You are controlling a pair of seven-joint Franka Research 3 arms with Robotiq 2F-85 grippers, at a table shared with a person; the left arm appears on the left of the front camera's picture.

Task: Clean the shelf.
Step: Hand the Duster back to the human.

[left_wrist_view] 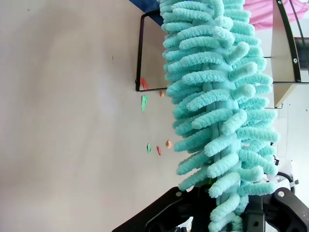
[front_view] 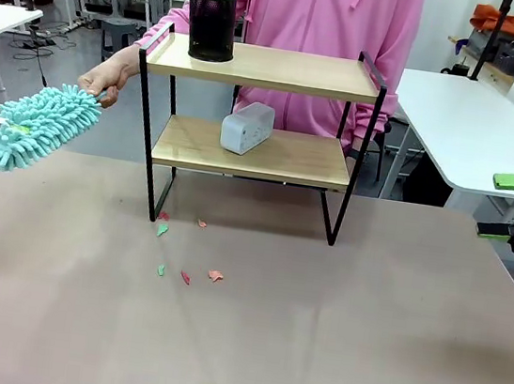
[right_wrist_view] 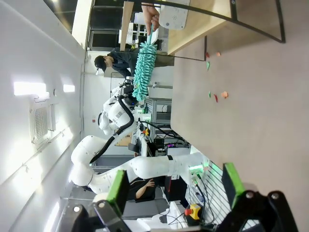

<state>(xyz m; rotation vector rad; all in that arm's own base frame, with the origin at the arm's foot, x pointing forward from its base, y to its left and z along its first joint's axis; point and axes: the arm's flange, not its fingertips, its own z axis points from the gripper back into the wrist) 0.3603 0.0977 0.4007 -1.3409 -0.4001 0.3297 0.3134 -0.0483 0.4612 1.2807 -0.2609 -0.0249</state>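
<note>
Fingers of the left gripper (left_wrist_view: 227, 217) sit around the tip of the fluffy teal duster (front_view: 27, 127), though whether they are clamped or loosening I cannot tell, while a person's hand (front_view: 111, 76) holds its handle end; the right gripper (front_view: 511, 205) waits wide apart at the table's right edge. For a clean handover, the gripper should have firm hold of the core, not only the soft chenille strands, before the hand lets go. Behind small paper scraps (front_view: 185, 275) stands the shelf (front_view: 264, 68), smooth pale wooden boards on a thin black metal frame, bearing a black mesh cup (front_view: 211, 23) and a grey box (front_view: 247, 127).

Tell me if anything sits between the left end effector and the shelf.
Only the turquoise duster, stretching from the left end effector toward the shelf; a person's hand holds its handle. Otherwise the gap looks open.
</note>
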